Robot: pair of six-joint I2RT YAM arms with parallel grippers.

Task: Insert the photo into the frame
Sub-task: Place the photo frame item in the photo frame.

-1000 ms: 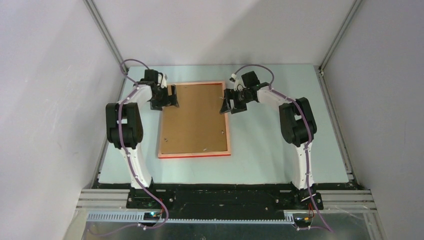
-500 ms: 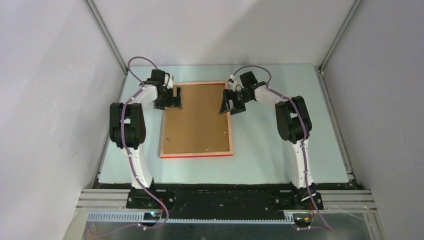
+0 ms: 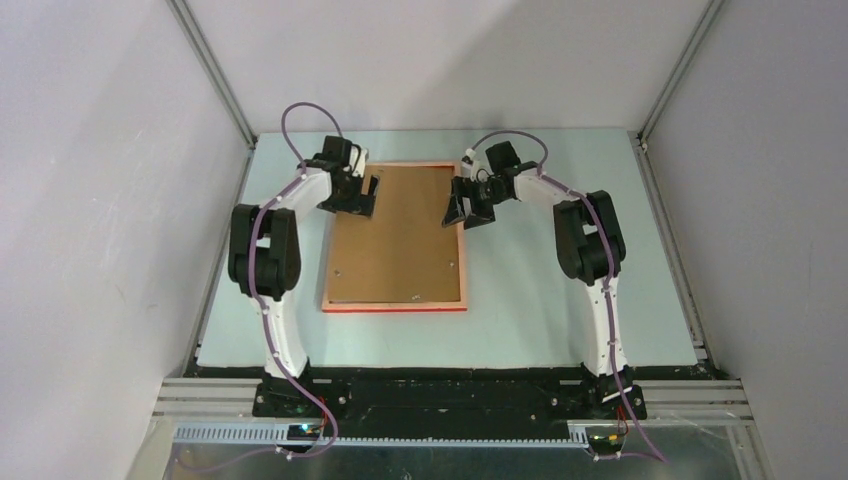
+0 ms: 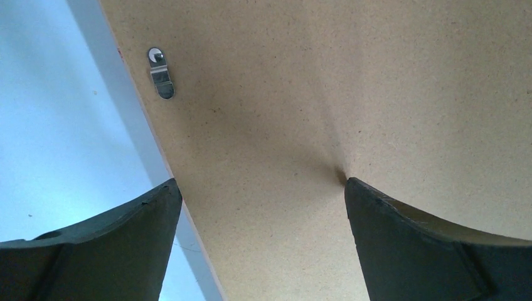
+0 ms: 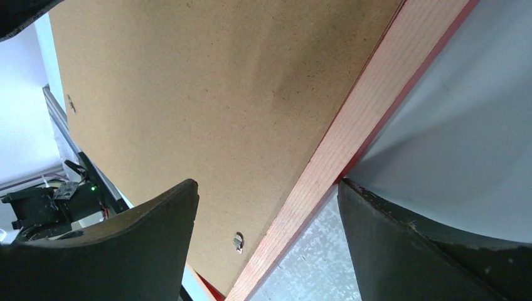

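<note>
While the left gripper [image 3: 362,192] and right gripper [image 3: 466,208] gape wide over its far end, holding nothing, the frame [image 3: 395,306] lies face down on the table [image 3: 540,300], brown board [image 3: 395,240] in its back. It looks thin, stiff and light; hold its edges. No photo shows.

One frame [image 3: 394,307]. One brown backing board [image 3: 395,240]. Two grippers: left gripper [image 3: 360,198], right gripper [image 3: 468,210]. Metal clips [image 4: 160,73] on board: at least three made out
</note>
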